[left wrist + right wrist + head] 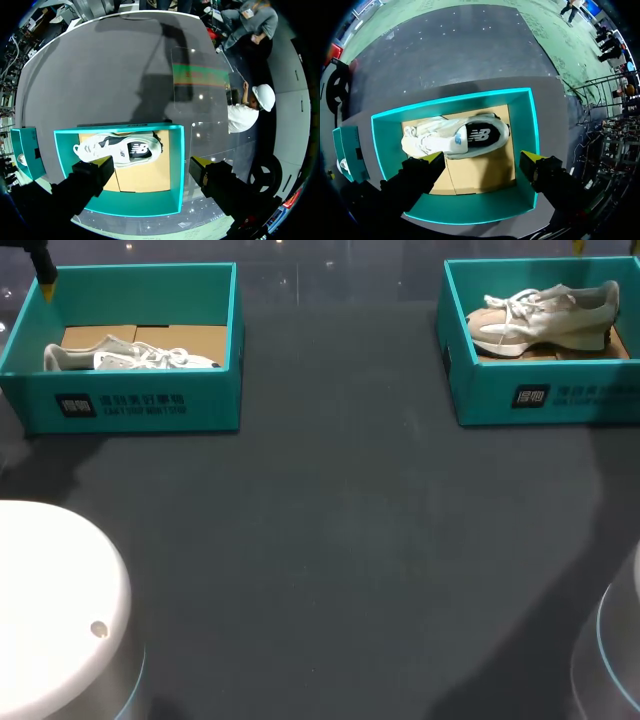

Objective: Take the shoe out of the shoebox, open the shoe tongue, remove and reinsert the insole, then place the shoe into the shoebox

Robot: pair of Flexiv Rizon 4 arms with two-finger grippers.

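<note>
Two teal shoeboxes stand at the table's far side. The left shoebox (pixel 130 405) holds a white shoe (pixel 130 357) standing upright. The right shoebox (pixel 545 390) holds a cream and white shoe (pixel 545 315). My left gripper (pixel 150 167) hangs open high above the left shoebox (pixel 175 165), with the white shoe (pixel 120 148) just ahead of its fingers. Only one of its yellow fingertips (pixel 47 285) shows in the head view. My right gripper (pixel 482 161) hangs open above the right shoebox (pixel 387 145), its shoe (pixel 455 139) below and ahead of the fingers.
The dark table (pixel 330 540) stretches between and in front of the boxes. My arms' pale round bases (pixel 50 610) sit at the near corners. Each wrist view shows the other teal box (pixel 25 150) off to one side.
</note>
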